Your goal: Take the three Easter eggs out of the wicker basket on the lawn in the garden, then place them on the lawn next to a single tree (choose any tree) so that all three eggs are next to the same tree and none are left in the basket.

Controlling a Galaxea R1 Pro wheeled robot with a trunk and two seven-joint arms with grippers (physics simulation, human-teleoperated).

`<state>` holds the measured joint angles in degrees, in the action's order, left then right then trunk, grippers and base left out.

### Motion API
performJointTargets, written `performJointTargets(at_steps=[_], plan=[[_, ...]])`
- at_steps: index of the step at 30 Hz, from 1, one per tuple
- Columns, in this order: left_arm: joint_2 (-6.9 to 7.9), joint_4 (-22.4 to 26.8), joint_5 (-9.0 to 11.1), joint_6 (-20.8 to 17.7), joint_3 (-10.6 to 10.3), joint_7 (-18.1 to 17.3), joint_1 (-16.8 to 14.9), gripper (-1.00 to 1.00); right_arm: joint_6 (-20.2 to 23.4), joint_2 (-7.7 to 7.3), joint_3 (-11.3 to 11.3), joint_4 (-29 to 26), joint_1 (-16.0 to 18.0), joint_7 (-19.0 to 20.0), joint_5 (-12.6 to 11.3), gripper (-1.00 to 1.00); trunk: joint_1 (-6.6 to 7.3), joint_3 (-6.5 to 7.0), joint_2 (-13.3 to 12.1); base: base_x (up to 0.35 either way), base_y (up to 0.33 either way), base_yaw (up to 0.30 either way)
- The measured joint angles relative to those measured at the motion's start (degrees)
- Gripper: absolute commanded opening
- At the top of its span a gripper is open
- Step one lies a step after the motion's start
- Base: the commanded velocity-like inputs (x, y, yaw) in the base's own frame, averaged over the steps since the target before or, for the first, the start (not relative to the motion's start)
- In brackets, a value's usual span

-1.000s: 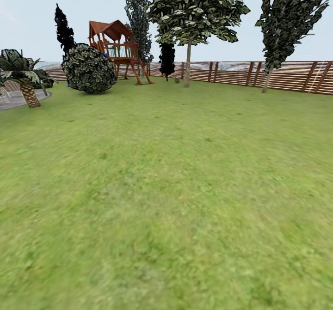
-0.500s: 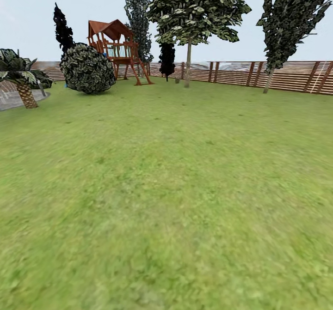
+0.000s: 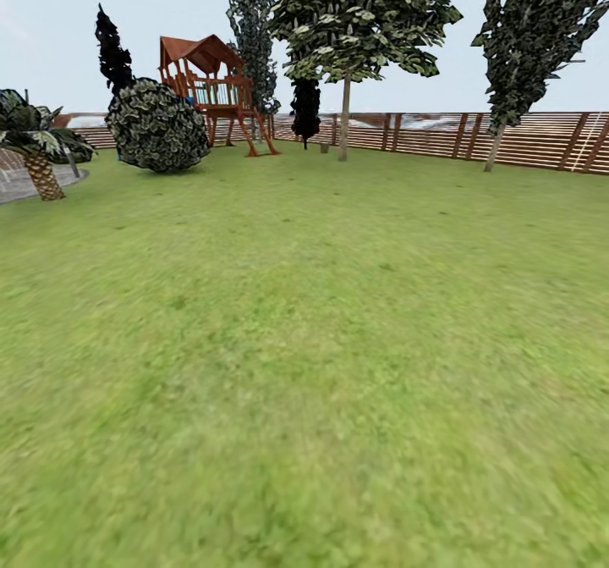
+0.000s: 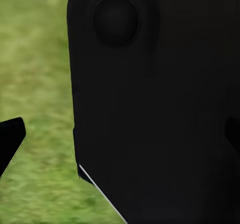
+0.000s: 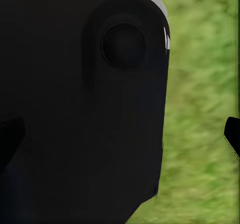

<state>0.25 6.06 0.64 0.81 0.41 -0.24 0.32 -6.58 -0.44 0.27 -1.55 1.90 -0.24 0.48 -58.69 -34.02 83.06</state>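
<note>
Each gripper's state could not be told: both wrist views faced dark robot body over the lawn. Basket and eggs were nowhere visible; apparently searching, the robot next needed to find them. A pale-trunked tree stood by the fence.

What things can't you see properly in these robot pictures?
- Left wrist view: a big black robot part blocks most of the lawn; the gripper's opening cannot be judged.
- Right wrist view: another black part covers most of the grass.
- Head view: the palm and the tall tree tops are cut off by the edges.
- Head view: a small dark thing by the fence is too tiny to name.
</note>
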Motion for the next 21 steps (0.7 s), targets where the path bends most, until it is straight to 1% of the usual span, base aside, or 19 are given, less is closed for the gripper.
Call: performJointTargets(at_steps=[21], plan=[[-0.01,0.0,0.0,0.0,0.0,0.0,0.0,1.00,0.0,0.00,0.0,0.0,0.0,0.0,0.0,1.00,0.00,0.00,0.0,0.327,0.000,0.000]])
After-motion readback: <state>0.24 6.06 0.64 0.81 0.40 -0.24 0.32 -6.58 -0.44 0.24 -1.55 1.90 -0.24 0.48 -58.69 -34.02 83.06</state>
